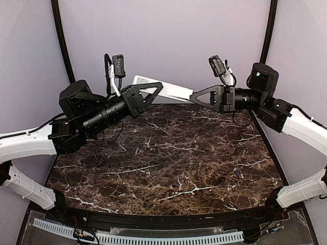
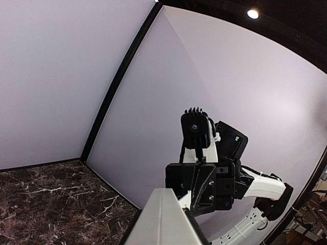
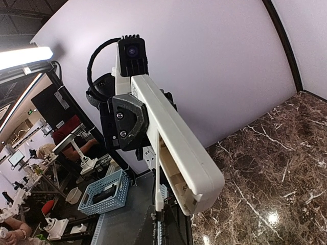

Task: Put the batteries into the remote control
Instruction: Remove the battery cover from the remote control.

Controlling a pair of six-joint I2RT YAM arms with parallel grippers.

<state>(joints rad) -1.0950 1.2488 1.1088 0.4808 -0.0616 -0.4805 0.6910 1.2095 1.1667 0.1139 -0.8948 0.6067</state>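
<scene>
The slim white rectangular plastic remote control [image 1: 176,92] is off the table, held in the air at the upper middle of the overhead view, running from upper left down to the right. The left gripper [image 1: 155,91] is clenched on its middle. In the right wrist view 1 dark grey finger [image 3: 127,120] of that pincer presses flat on the remote's side and hides part of it.

The right gripper [image 1: 195,97] meets the remote's right end with its jaws closed tight. Whether it pinches any part of the remote cannot be told. In its own view the remote's near end [image 3: 196,184] shows an open hollow along one edge, and the black fingers [image 3: 163,229] sit under that end at the bottom of the frame.

1 tiny dark bluish cylinder, apparently a battery [image 1: 237,174], lies on the brown white-veined marble table [image 1: 168,153] at the right of the overhead frame, well apart from both grippers.

Pale lilac walls [image 1: 163,41] with black corner posts [image 1: 61,41] close off the back. A white slotted strip [image 1: 153,238] runs along the bottom edge. A blue plastic basket [image 3: 107,191] stands beyond the table at the lower left of the right wrist view.
</scene>
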